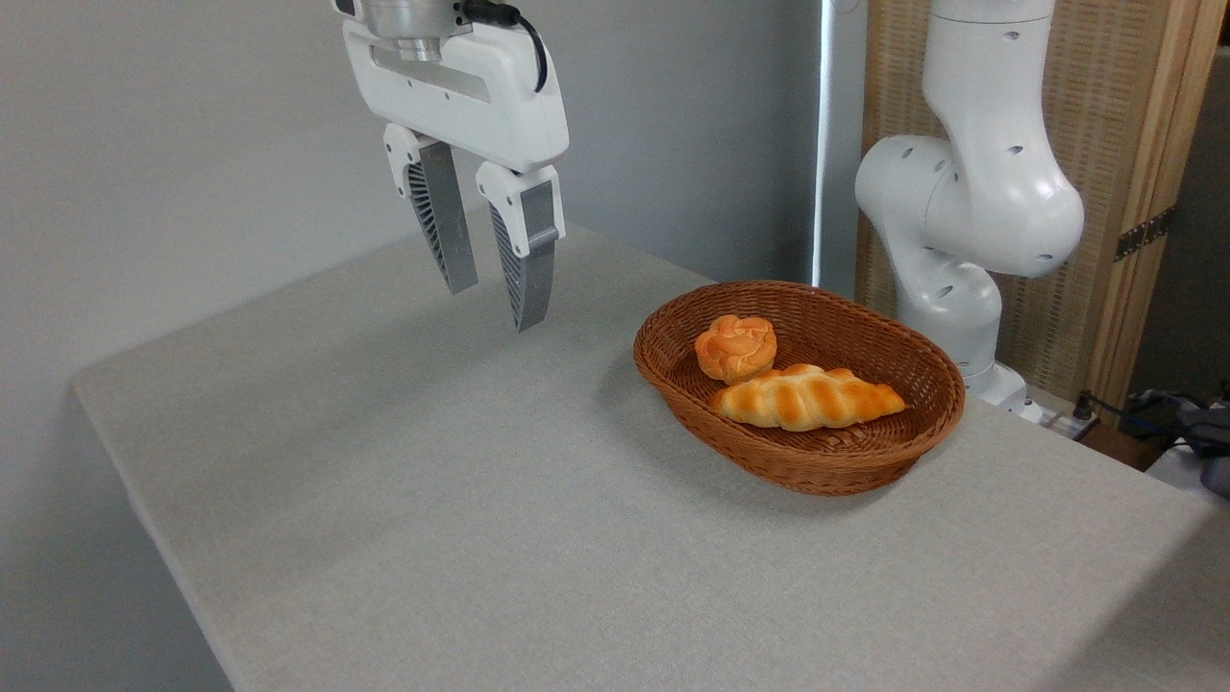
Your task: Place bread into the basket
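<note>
The pincer (pixel 494 306) hangs from the top of the picture, above the far left part of the table (pixel 404 500); its white body points downward and leans a little to the right; the two grey ribbed fingers (pixel 530 258) stand apart with a clear gap between them, so it is open and it holds nothing; its tips are well above the cloth and touch nothing. A black cable (pixel 524 34) runs along the top of its body.

To the right of the pincer and lower, well apart from it, stands the basket (pixel 769 459) on the table; the bread (pixel 805 397) lies inside it, along the near side, with its pointed ends toward the left and the right; just behind the bread, touching it or nearly so, sits a small round bun (pixel 736 347), also inside the basket.

Farther right than the basket rises the white arm base (pixel 966 202), with thick rounded joints, behind the table's far edge.

The table has a pale grey, finely textured cover; behind the pincer the wall (pixel 173 144) is plain grey; behind the arm base there is a woven panel (pixel 1105 115) in a light wooden frame; at the far right some dark cables (pixel 1143 408) lie low.
</note>
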Controlling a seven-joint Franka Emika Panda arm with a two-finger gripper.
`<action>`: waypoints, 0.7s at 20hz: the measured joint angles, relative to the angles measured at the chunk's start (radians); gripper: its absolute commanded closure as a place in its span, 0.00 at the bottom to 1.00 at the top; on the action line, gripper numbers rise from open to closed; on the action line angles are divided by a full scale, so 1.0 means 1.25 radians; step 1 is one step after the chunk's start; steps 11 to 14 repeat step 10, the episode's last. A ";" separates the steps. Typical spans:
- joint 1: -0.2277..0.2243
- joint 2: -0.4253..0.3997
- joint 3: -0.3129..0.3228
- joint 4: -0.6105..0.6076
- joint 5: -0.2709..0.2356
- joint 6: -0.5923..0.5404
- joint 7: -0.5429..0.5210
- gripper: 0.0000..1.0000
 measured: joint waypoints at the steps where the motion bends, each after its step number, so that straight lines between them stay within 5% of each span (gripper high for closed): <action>1: 0.000 0.000 0.000 0.000 0.000 -0.002 0.005 0.00; 14: 0.000 0.000 0.000 0.000 0.000 -0.015 0.036 0.00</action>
